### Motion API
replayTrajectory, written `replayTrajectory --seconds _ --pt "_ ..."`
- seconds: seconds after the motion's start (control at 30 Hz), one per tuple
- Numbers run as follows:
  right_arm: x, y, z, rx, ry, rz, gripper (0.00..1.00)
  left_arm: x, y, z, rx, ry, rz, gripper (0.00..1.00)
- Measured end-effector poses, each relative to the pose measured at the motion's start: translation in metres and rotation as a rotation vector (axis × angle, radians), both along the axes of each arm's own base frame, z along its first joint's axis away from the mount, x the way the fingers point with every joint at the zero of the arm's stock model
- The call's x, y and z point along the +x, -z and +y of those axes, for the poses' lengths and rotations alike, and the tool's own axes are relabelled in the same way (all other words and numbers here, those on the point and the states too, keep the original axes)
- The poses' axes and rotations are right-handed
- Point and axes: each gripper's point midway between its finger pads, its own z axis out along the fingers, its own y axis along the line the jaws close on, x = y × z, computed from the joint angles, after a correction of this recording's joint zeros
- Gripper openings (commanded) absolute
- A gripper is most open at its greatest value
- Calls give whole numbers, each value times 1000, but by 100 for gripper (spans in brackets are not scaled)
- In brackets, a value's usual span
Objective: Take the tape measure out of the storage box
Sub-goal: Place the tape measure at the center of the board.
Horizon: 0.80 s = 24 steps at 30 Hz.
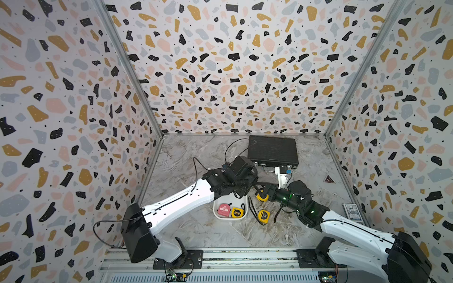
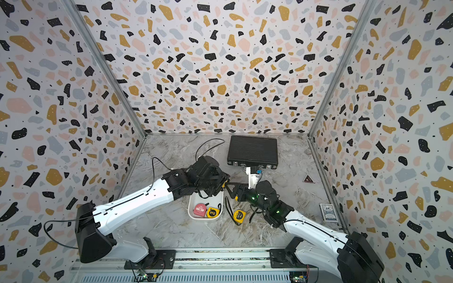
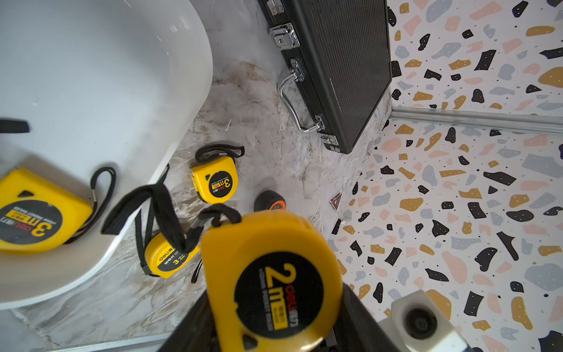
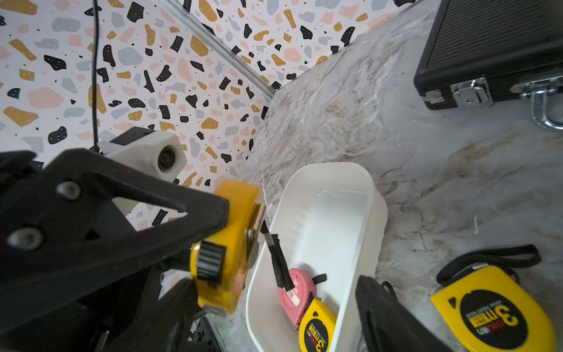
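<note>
The left gripper (image 4: pixel 210 253) clamped a tape measure (image 3: pixel 274 274) high above the box (image 4: pixel 379 213) rim; the right gripper (image 2: pixel 234 190) gaped empty beside the box. The hanging strap (image 4: pixel 278 265) might have snagged the rim.

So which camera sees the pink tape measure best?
The right wrist view: the pink tape measure is close, label showing, though a strap and a yellow one cover part. In both top views it's tiny. The left wrist view misses it.

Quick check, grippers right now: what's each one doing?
Left gripper: closed on a yellow tape measure.
Right gripper: open, holding nothing.
</note>
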Motion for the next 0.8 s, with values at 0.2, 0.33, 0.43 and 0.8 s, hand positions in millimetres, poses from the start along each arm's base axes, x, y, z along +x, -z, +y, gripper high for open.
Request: replayTrajectory --seconds 0.2,0.33,0.43,0.8 --pt "-2 -2 5 8 -31 -18 87 -5 1 2 -21 -5 15 0" --pt "-4 -3 11 16 -65 -29 87 -7 2 1 -37 -2 26 0" --pt "-6 -3 14 18 -87 -40 86 -9 5 1 -42 -2 35 0" --pt "-8 0 25 18 -149 -66 52 -12 1 -8 -91 20 51 0"
